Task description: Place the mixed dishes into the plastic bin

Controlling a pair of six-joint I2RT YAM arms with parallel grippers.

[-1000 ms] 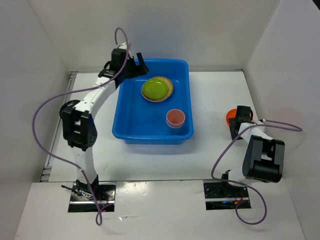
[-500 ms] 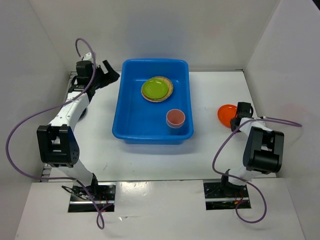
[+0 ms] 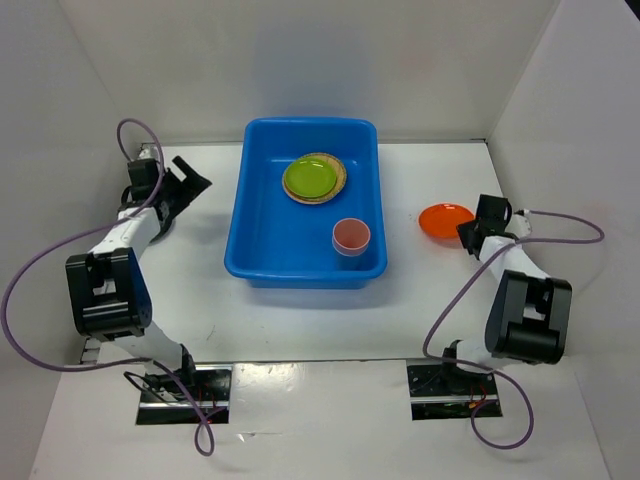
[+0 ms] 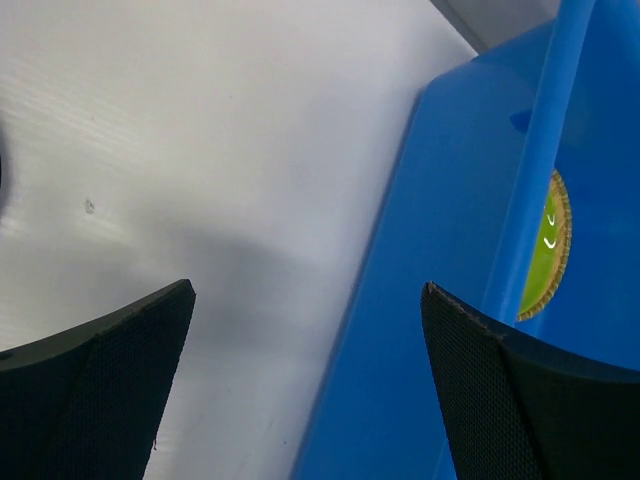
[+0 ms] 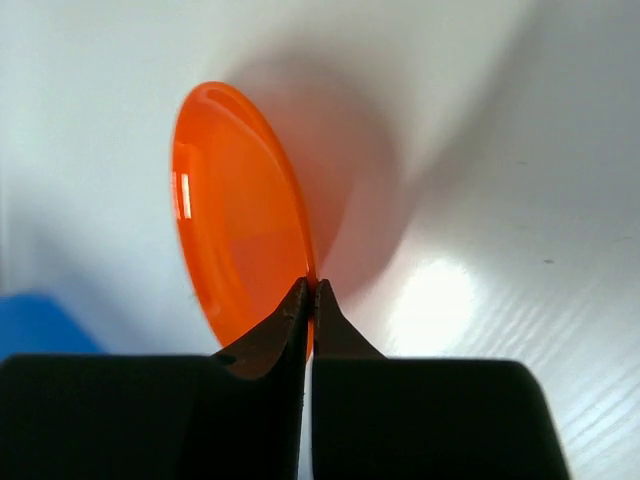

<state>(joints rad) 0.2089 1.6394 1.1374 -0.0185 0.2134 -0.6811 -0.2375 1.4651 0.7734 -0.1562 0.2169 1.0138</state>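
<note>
Pinching orange plate point(image 5: 235, 210) rim: right gripper point(image 5: 308, 292)

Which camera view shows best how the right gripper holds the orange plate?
The right wrist view: up close, the right gripper pinches the orange plate by its rim. The top external view shows the whole plate right of the blue bin, but the grip is tiny. The left wrist view misses it.

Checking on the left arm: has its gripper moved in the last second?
Yes. The left gripper has swung left and nearer, from the blue bin's far-left corner to over the table beside it.
</note>
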